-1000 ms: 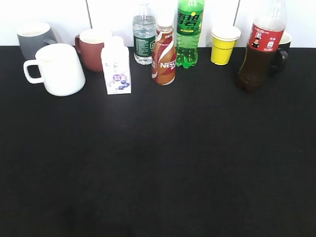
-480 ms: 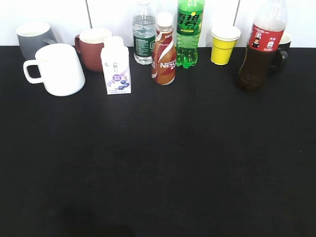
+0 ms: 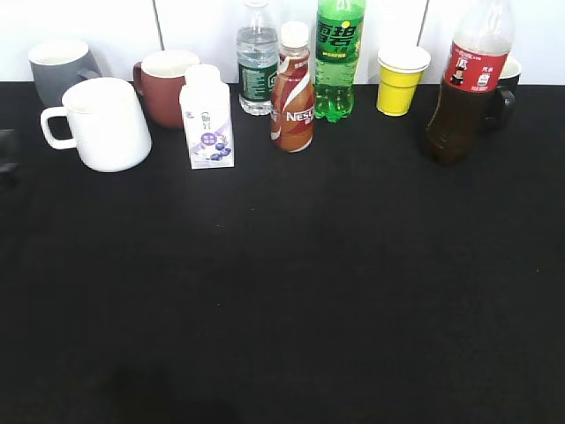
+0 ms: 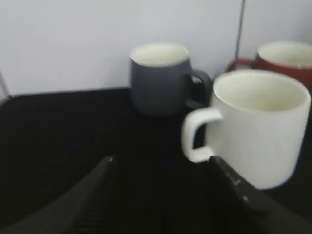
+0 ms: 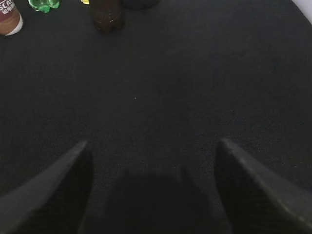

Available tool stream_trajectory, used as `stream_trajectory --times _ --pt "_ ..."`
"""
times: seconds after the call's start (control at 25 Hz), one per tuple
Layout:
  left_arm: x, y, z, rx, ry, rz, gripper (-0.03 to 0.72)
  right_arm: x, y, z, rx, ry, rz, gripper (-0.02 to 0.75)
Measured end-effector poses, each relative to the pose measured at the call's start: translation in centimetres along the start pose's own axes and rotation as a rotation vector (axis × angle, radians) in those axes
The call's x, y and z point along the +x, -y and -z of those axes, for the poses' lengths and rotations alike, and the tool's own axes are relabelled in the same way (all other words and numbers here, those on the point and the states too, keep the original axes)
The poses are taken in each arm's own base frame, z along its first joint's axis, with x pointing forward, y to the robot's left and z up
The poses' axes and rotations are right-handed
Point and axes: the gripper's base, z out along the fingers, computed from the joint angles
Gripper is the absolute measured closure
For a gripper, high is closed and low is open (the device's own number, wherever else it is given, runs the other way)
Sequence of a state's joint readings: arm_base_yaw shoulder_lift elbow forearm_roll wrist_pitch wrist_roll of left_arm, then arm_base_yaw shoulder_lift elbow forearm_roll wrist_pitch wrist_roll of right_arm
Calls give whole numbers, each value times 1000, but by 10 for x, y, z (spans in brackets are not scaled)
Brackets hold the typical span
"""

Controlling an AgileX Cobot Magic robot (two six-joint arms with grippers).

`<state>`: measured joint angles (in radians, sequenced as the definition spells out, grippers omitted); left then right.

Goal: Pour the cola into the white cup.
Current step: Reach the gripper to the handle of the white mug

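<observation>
Cola [image 3: 465, 93] far right, white cup [image 3: 105, 124] far left, well apart

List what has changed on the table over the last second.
A dark part of the left arm has come into the exterior view at the left edge, beside the white cup. Nothing was grasped or released. The cola, the other bottles, carton and cups stayed put.

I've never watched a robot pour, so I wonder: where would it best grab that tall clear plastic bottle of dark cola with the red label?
Probably the tall clear cola bottle is best gripped around its dark lower body, below the red label, coming from the front. It stands upright; a black mug sits close behind it, while the front is bare black table.
</observation>
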<state>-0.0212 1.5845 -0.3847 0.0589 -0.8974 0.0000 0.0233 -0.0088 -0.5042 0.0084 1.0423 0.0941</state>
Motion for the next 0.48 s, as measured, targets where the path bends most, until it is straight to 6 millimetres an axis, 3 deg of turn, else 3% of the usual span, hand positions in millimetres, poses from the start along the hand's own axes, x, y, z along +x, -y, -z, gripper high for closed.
stream_trajectory --times 0.12,0.36,0.48 --pt "14 0 -37 7 -29 1 278 0 0 0 0 0 0 151" --pt "23 -3 -103 6 -10 9 288 0 0 0 0 0 0 151" --pt "27 -1 -126 29 10 -1 400 0 0 0 0 0 0 151"
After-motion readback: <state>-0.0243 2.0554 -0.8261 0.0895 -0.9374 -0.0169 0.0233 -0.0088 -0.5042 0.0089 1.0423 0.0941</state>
